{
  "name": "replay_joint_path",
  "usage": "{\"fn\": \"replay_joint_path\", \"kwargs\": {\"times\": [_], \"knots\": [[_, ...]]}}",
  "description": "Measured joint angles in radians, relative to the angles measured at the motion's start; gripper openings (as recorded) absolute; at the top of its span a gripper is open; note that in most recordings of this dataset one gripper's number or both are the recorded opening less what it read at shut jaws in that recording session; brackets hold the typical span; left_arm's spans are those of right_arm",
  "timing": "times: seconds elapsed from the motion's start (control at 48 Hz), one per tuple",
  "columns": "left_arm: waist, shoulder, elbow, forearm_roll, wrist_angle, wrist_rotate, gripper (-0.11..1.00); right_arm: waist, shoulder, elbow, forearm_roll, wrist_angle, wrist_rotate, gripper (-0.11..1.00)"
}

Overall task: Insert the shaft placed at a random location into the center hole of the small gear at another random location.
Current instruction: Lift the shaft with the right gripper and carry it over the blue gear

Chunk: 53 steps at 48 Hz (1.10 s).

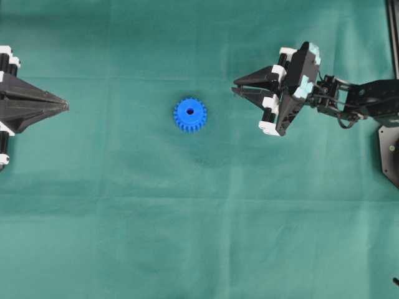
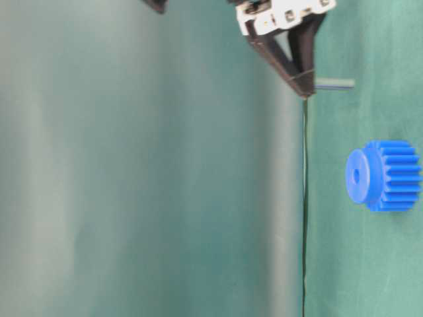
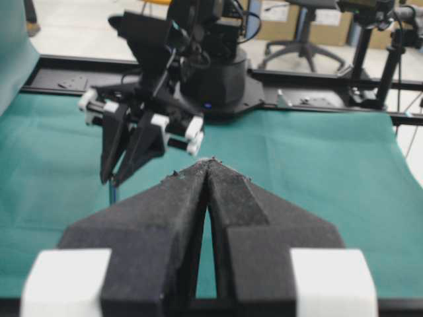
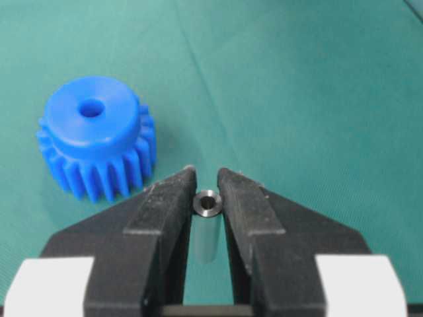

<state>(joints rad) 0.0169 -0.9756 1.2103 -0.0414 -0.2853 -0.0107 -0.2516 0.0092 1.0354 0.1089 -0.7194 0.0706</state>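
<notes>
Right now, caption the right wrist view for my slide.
Right hand shut on the shaft, held upright beside the small gear on green cloth.

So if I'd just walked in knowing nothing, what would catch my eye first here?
Probably the bright blue round plastic gear, lying alone near the middle of the green cloth with its small dark centre hole facing up. Next, the black right gripper, raised off the cloth to the gear's right in the overhead view, pinching a tiny silvery metal pin upright between its tips. The black left gripper sits shut at the left edge.
</notes>
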Motion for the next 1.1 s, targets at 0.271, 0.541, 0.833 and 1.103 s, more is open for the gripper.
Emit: {"fn": "replay_joint_path", "kwargs": {"times": [0.271,0.541,0.833,1.103], "knots": [[0.000,0.000,0.002,0.000,0.000,0.000,-0.01,0.002,-0.066,-0.012,-0.002,0.110,-0.015,0.16],[-0.002,0.000,0.002,0.000,0.000,0.000,-0.01,0.026,-0.058,-0.057,-0.002,0.120,-0.018,0.16],[0.000,0.000,0.002,0.000,0.000,0.000,-0.01,0.080,0.032,-0.196,-0.017,0.161,-0.023,0.16],[0.000,0.000,0.002,0.000,0.000,0.000,-0.01,0.097,0.101,-0.321,-0.044,0.219,-0.025,0.16]]}}
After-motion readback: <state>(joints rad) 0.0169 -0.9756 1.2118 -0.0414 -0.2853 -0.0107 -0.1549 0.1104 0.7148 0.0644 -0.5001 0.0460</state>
